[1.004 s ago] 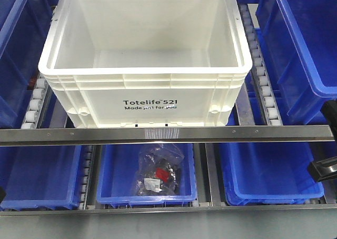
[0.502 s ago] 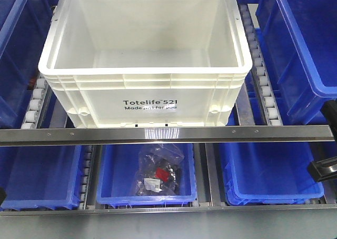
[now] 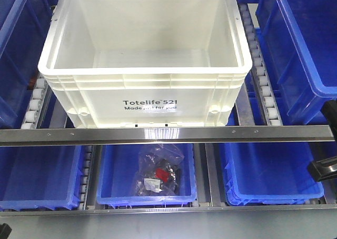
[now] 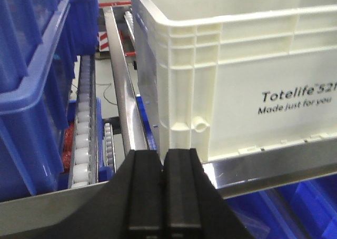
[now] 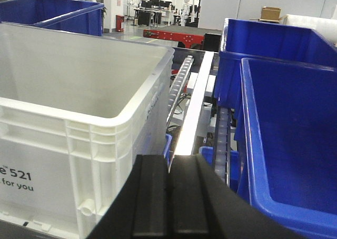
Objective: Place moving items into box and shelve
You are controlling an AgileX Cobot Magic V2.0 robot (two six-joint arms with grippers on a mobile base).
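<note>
The box (image 3: 145, 65), a large white crate printed "Totelife 521", stands on the upper shelf rollers behind a steel rail. What shows of its inside is bare, and the moving items are out of view. In the left wrist view my left gripper (image 4: 163, 156) is shut with nothing in it, just in front of the box's (image 4: 237, 65) front left corner. My right gripper (image 5: 169, 161) is also shut and empty, beside the box's (image 5: 79, 118) front right corner.
Blue bins (image 3: 300, 49) flank the box on both sides. More blue bins fill the lower shelf; the middle one (image 3: 113, 176) holds a plastic bag of dark parts (image 3: 158, 170). A steel rail (image 3: 158, 135) crosses in front of the box. Roller tracks (image 3: 260, 76) run beside it.
The box has not moved. The dark arm part at the left edge of the front view has slid slightly lower.
</note>
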